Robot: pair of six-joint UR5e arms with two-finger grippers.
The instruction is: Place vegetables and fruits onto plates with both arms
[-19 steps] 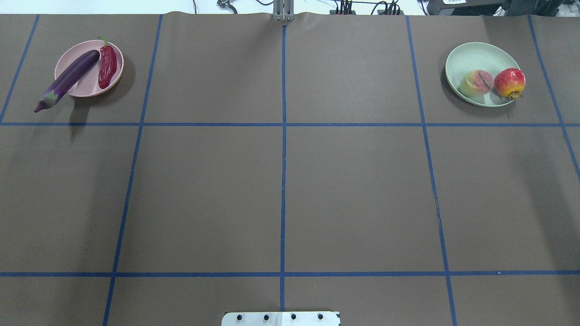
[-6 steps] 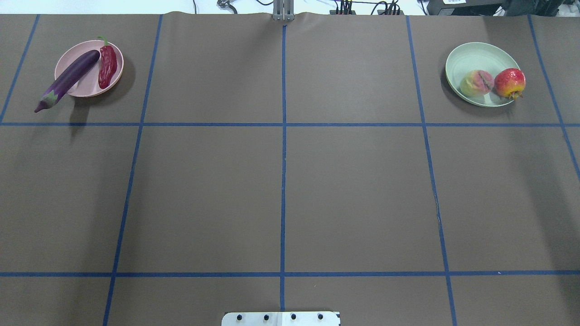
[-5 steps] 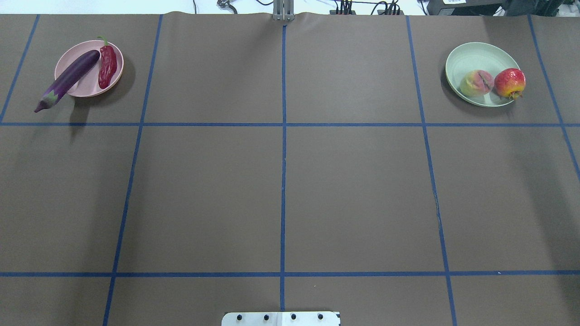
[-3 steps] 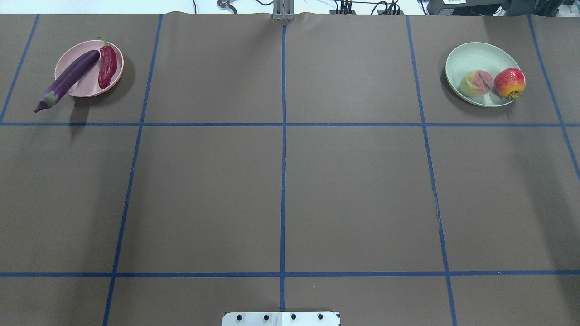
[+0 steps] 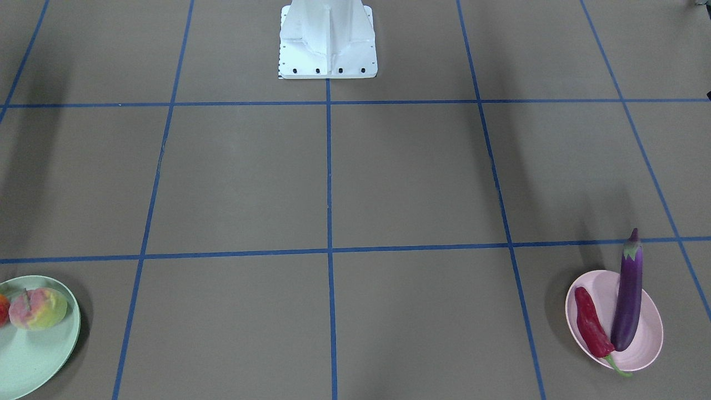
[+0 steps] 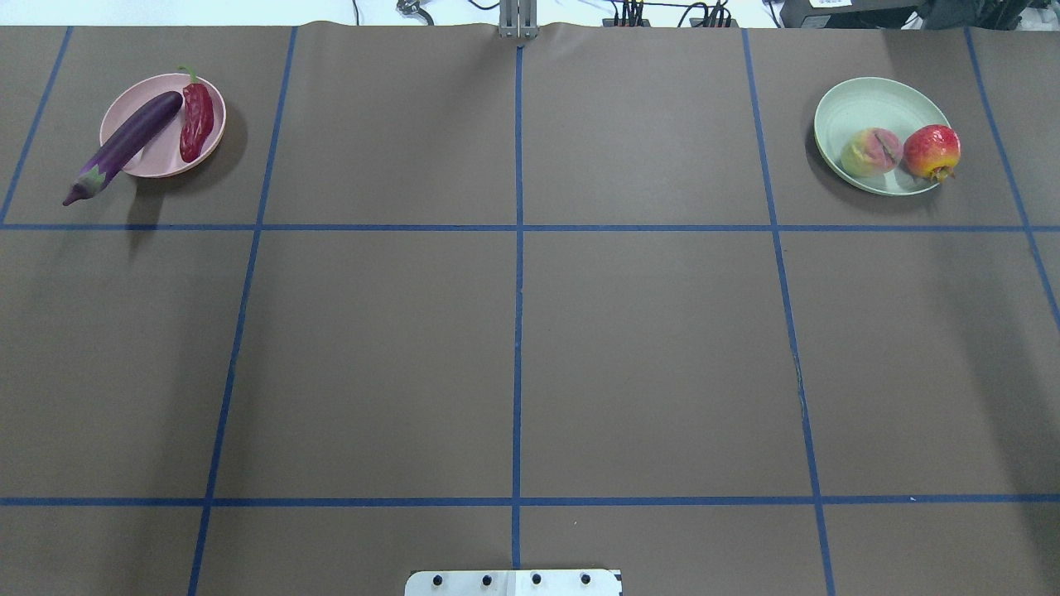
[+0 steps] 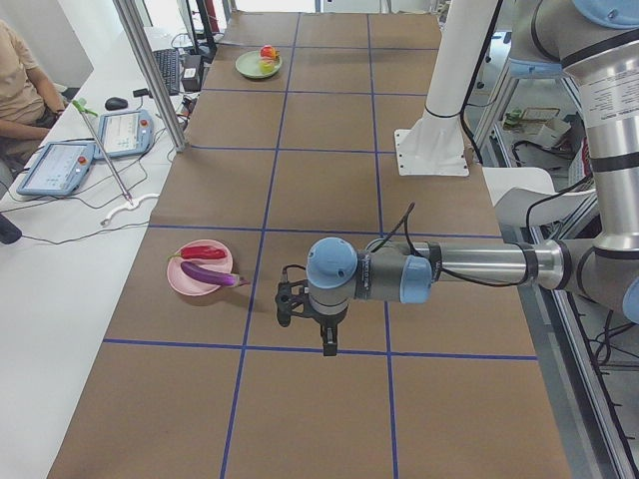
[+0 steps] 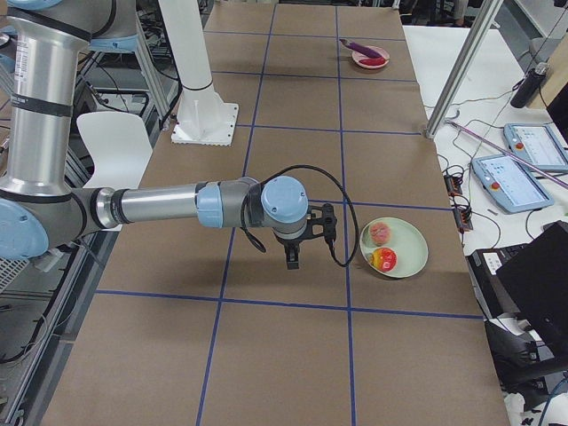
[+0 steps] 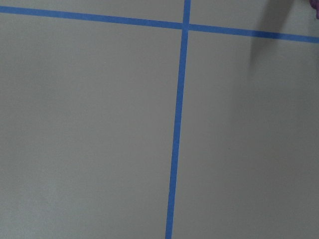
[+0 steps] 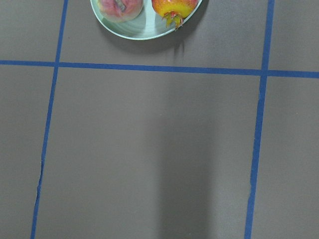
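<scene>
Though blue-gridded, bare brown tabletop point(image 6: 373, 356)

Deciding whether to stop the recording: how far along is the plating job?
Done: the eggplant and chili lie on the pink plate, eggplant's cap end overhanging the rim; the peach and red fruit sit on the green plate. In hand: nothing; left pincer and right pincer hang away from both plates. Left: seemingly nothing.
</scene>
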